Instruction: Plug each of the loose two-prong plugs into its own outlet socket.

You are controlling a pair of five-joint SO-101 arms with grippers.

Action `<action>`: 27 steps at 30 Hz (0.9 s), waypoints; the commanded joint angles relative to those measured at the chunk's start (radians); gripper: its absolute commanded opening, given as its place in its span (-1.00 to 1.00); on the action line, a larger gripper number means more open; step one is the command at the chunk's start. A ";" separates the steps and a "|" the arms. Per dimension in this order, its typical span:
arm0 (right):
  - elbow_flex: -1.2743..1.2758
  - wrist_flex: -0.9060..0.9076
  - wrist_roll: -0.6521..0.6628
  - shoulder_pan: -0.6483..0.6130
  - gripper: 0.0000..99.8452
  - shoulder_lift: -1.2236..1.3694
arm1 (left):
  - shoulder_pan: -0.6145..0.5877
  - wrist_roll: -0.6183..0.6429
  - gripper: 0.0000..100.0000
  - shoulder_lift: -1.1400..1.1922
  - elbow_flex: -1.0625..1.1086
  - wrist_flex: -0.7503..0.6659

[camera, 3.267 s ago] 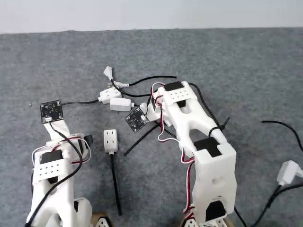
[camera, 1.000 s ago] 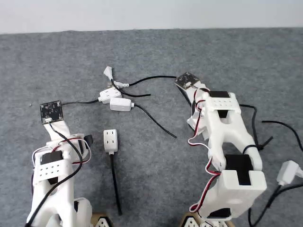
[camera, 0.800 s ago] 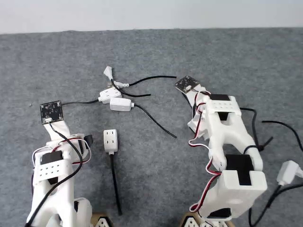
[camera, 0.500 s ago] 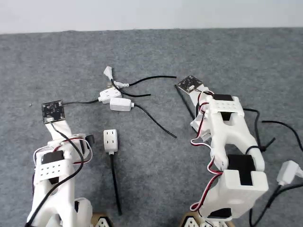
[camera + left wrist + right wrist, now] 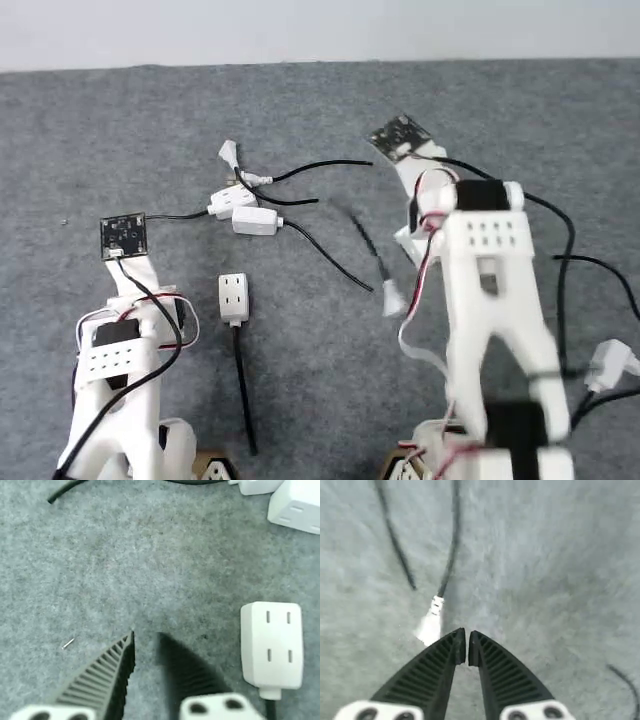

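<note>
Plug (image 5: pixel 392 297) lay loose on the grey counter (image 5: pixel 300 400), at 3 o'clock of the white outlet socket (image 5: pixel 233 297) and well apart from it. In the high view its long axis ran from 11 to 5 o'clock, with the black cord (image 5: pixel 366 238) trailing toward 11. Pressed together and empty, the right claw (image 5: pixel 466 641) hung just beside the plug, so that arm was the nearer one. Narrowly spread, the left claw (image 5: pixel 145 642) sat near the socket. Open counter lay between plug and socket.
</note>
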 commanded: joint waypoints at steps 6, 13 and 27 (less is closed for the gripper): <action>-0.063 0.111 -0.107 -0.209 -0.98 -0.329 | 0.003 -0.015 -0.97 0.137 -0.102 0.020; 0.143 0.004 -0.207 -0.160 -0.97 -0.176 | -0.002 -0.043 -0.97 0.304 -0.240 0.089; 0.290 -0.289 -0.384 -0.154 -0.76 0.156 | -0.003 -0.038 -0.63 0.308 -0.239 0.091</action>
